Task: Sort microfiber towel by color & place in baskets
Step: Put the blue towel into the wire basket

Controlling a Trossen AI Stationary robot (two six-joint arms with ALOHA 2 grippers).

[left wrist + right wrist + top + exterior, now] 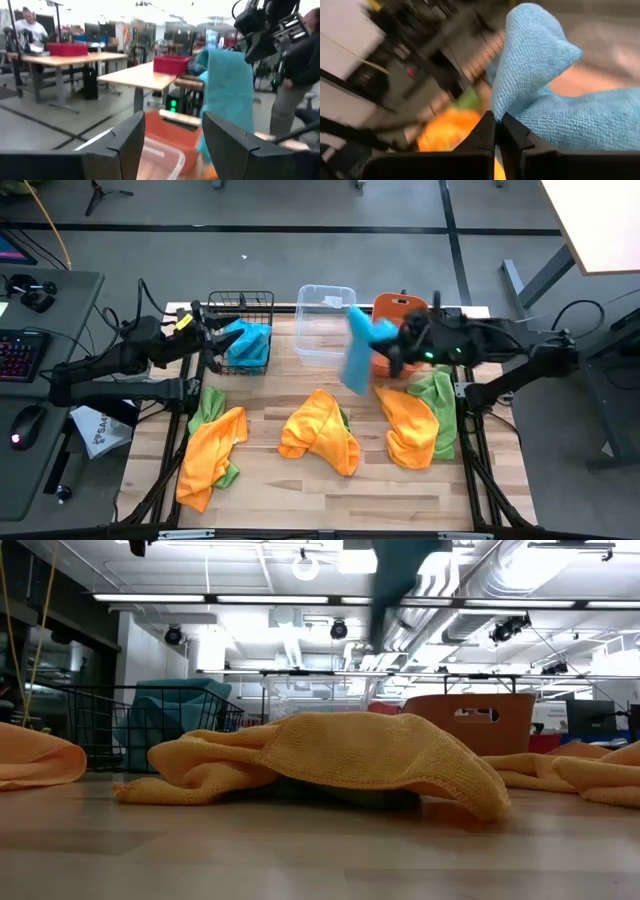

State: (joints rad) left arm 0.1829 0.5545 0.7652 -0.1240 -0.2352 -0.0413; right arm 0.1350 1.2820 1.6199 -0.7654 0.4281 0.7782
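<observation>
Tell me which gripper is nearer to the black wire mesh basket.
Left. The left gripper is at the black wire mesh basket, open. The right gripper, beyond the clear plastic tub, holds a blue towel.

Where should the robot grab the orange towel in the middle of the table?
Probably at the raised fold on top of the middle orange towel, coming straight down from above. It lies in a crumpled heap, and the low view shows it humped up, so the fingers could pinch a ridge there. Its edges lie flat on the wooden table, with a green towel peeking from under one side.
</observation>
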